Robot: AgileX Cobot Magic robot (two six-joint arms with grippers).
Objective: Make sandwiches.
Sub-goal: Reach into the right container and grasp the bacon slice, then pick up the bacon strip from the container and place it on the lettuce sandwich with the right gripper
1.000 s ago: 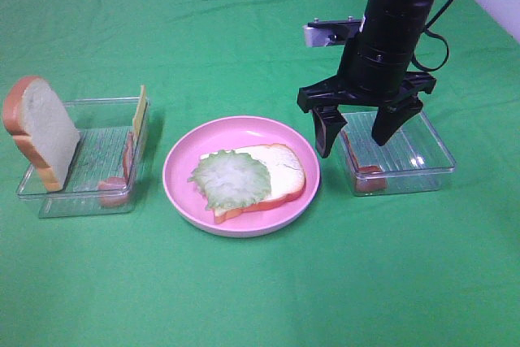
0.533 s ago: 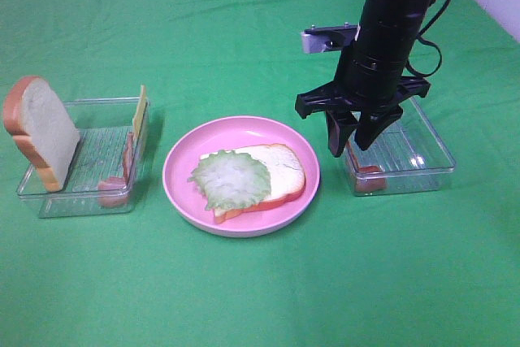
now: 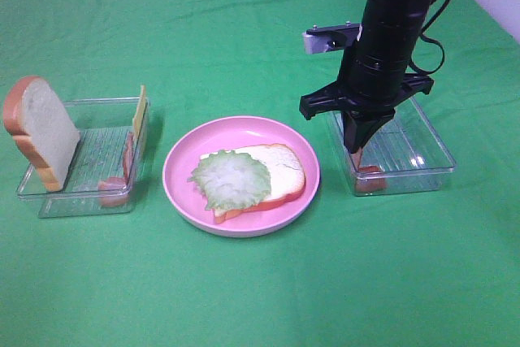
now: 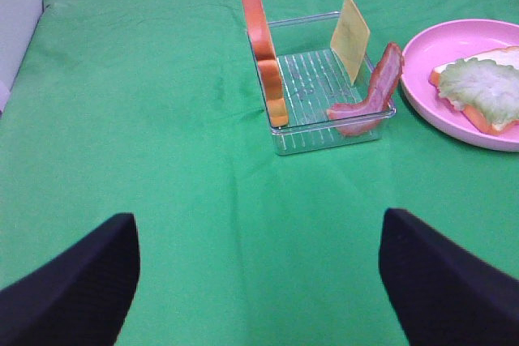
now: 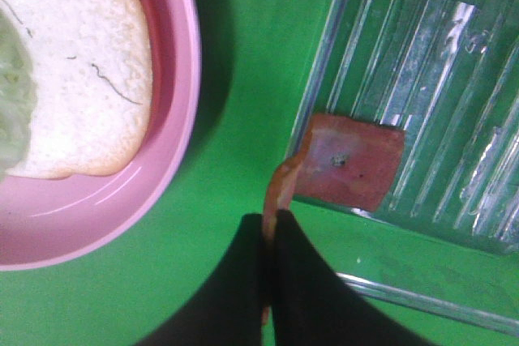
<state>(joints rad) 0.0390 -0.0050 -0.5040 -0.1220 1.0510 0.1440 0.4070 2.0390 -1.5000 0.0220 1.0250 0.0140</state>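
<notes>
My right gripper (image 5: 270, 228) is pinched tight on the thin edge of a bacon strip (image 5: 350, 160). The strip lies at the corner of the clear tray (image 3: 422, 152) just right of the pink plate (image 3: 180, 156). On that plate rests a bread slice (image 3: 280, 170) with lettuce (image 3: 231, 178) on top. My left gripper (image 4: 258, 265) gapes wide and empty above the green cloth (image 4: 162, 160), well apart from the plate.

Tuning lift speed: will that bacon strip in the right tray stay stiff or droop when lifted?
Likely floppy: the bacon strip bends where the right end effector pinches its edge. Probably light; thin, so it may slip.
</notes>
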